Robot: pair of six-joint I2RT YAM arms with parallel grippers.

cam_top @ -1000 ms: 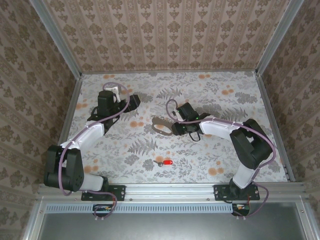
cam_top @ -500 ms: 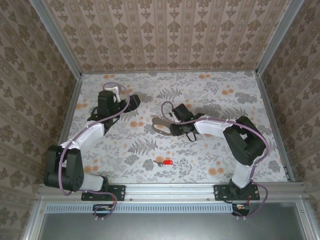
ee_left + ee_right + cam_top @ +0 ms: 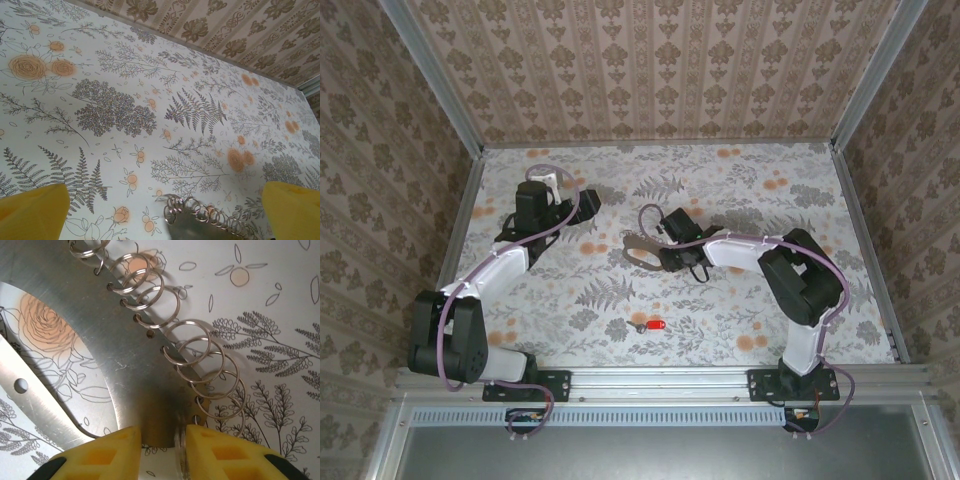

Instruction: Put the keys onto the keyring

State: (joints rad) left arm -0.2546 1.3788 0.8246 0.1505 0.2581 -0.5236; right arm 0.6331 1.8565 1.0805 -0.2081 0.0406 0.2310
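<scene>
The oval grey-brown metal keyring loop [image 3: 100, 315], edged with small wire rings [image 3: 200, 350], lies on the floral worktop [image 3: 750, 190] with its rim between the right gripper's [image 3: 162, 440] narrowed yellow jaws; whether they clamp it I cannot tell. The overhead view adds the tiny red-headed key [image 3: 654, 327], well apart toward the arm bases; the left gripper's [image 3: 164, 212] jaws stand wide, holding nothing.

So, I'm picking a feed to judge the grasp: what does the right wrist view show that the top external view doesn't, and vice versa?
Right wrist, not top external: small wire rings threaded through holes along the keyring edge, with yellow fingertips either side of that edge. Top external, not right wrist: the red key lying alone, well apart from the keyring. Shared: the keyring, the right gripper at it, and the floral tabletop.
</scene>
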